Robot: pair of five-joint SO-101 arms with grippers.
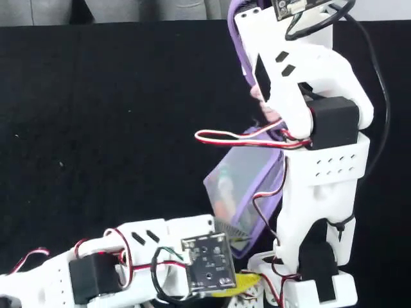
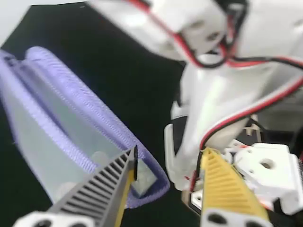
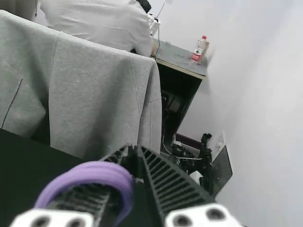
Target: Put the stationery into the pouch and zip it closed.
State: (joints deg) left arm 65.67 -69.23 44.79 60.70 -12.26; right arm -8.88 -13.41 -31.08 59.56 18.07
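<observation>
Pouch (image 1: 247, 183): clear wall, purple zip edging, hanging tilted over black surface (image 1: 96, 115) from purple loop (image 3: 94, 177). Orange and green stationery (image 1: 225, 192) inside, seen through wall. My right jaws pinched tight on loop, at top of raised right arm (image 1: 302, 83). My left jaws spread wide, gripping nothing: grey one at pouch's lower corner, contact unclear; yellow one apart from pouch, beside right arm's base. Left arm (image 1: 128, 256) low, near pouch's bottom end.
</observation>
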